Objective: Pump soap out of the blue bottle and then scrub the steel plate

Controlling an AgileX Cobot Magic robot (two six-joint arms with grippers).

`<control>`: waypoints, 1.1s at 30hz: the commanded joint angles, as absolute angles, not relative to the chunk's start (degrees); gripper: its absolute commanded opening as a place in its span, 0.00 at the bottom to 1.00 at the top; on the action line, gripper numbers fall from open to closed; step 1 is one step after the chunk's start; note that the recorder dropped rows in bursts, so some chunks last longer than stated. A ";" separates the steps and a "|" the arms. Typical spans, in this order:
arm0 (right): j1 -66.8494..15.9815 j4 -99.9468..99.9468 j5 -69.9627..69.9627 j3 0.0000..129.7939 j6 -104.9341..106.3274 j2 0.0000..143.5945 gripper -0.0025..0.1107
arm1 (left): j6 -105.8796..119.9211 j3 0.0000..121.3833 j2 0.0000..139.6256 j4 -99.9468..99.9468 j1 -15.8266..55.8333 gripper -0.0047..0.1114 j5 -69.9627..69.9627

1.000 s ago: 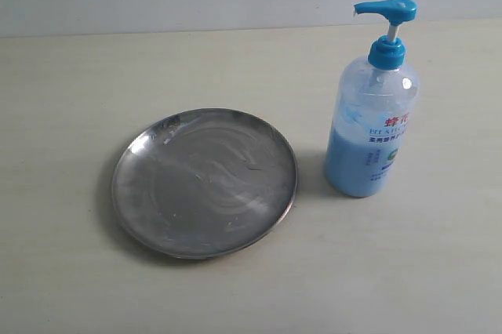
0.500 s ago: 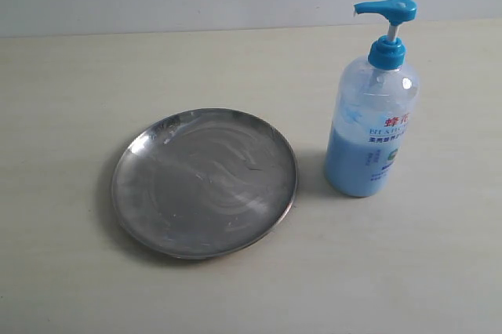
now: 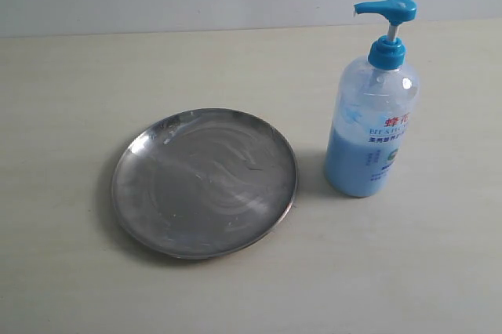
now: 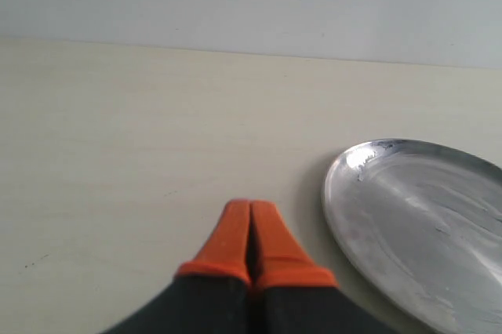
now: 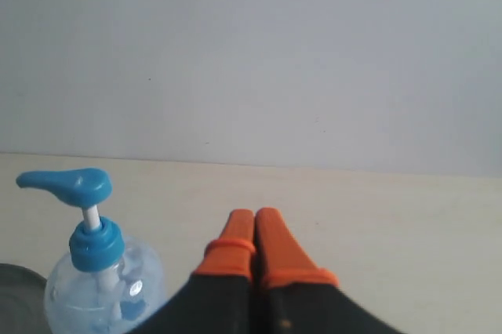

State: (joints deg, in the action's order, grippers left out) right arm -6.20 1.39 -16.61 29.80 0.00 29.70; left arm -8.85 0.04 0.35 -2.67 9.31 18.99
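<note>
The left end effector (image 4: pixel 250 212) and right end effector (image 5: pixel 255 220) were pinched closed, empty. The blue bottle (image 3: pixel 370 122) stood upright beside the steel plate (image 3: pixel 204 183), nearer the far edge of the desk (image 3: pixel 70 75).

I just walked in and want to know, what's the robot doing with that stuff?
Nothing is being handled right now. The steel plate, smeared with swirls, lies on the table, and the blue bottle stands upright beside it, not touching. The left claw and the right claw are both shut and empty, touching neither.
</note>
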 commanded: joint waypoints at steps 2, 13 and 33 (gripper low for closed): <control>-6.01 1.51 -16.19 34.34 0.00 34.43 0.02 | -9.00 0.00 0.00 -2.68 9.11 0.04 18.67; -6.01 1.51 -16.65 34.83 0.00 35.38 0.02 | -9.00 0.00 0.00 -2.68 9.11 0.04 18.67; -6.01 -2.69 -22.86 34.73 1.06 40.77 0.02 | -9.00 0.00 0.00 -2.68 9.11 0.04 18.67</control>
